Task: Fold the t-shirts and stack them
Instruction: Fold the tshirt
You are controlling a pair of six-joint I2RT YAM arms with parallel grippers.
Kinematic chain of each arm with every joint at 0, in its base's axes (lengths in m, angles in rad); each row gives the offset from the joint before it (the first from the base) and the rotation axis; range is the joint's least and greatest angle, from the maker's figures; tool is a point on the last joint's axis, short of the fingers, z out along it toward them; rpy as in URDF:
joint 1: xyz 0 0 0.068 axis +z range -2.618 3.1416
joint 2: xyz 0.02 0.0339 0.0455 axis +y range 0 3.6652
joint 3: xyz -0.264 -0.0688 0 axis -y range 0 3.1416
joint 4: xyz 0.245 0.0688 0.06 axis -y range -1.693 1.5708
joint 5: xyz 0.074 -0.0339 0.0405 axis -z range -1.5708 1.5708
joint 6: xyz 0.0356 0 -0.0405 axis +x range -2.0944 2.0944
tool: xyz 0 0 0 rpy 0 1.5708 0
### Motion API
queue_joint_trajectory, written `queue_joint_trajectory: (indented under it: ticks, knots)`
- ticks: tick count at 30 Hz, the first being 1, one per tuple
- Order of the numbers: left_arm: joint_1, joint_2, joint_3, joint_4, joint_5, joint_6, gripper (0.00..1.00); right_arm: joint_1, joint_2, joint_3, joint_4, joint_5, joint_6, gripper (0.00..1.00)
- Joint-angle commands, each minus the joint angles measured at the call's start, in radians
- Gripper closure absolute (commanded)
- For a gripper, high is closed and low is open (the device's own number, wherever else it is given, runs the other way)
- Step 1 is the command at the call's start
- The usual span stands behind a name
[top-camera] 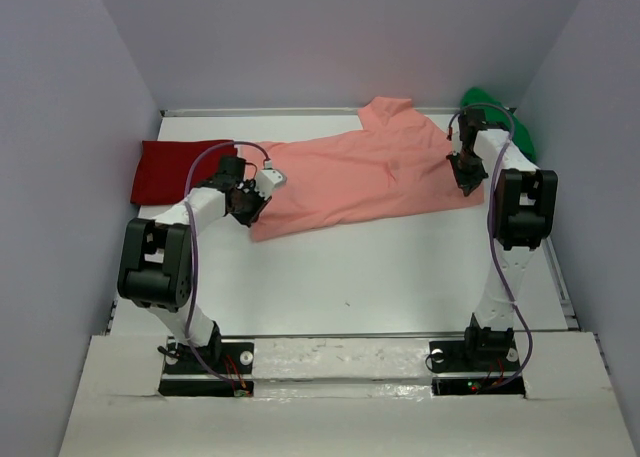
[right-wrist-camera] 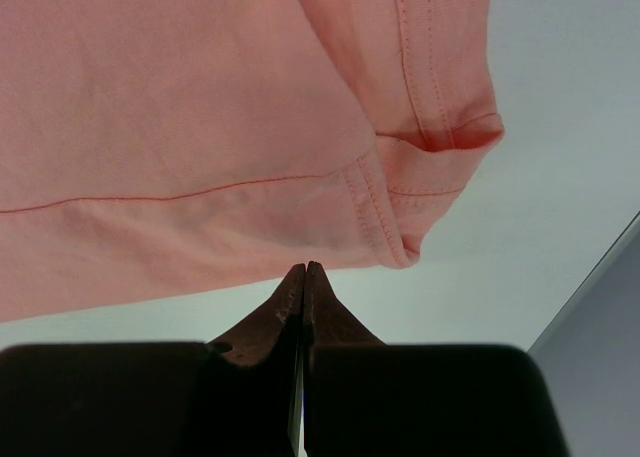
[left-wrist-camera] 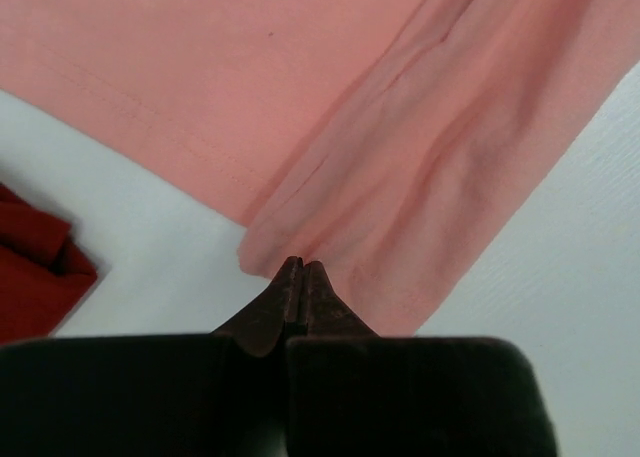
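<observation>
Left gripper (left-wrist-camera: 302, 269) fully closed, tips at the pink shirt's (top-camera: 370, 172) near-left corner; can't tell if it has cloth. Right gripper (right-wrist-camera: 305, 269) closed by the sleeve hem, same doubt. Shirt spread on the table (top-camera: 400, 267). Red shirt (top-camera: 175, 169) far left, green shirt (top-camera: 482, 98) far-right corner.

We see pink shirt (top-camera: 370, 172) spread mostly flat across far half of table (top-camera: 400, 277), slanting from near-left to far-right. One sleeve pokes out at far edge. At its left end we note a long, softly creased band folded over. At its right end, a stitched hem curls under. Red shirt (top-camera: 175, 170) lies folded at far left, near pink, not touching. Green shirt (top-camera: 500, 112) sits crumpled in far-right corner, and we see only part of it.
</observation>
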State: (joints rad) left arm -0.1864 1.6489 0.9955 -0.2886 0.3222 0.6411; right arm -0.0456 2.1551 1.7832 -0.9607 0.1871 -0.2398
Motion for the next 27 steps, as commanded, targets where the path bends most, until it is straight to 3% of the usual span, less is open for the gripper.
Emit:
queue_joint_trajectory:
  ticks: [1,27]
  knots:
    - [-0.008,-0.103,0.019,0.06,-0.054,-0.029,1.0,-0.002,-0.005,0.001,0.005,0.009,0.0,1.0]
    - [-0.051,-0.061,-0.037,0.195,-0.225,-0.049,1.0,-0.002,0.015,-0.008,0.0,0.018,0.0,1.0]
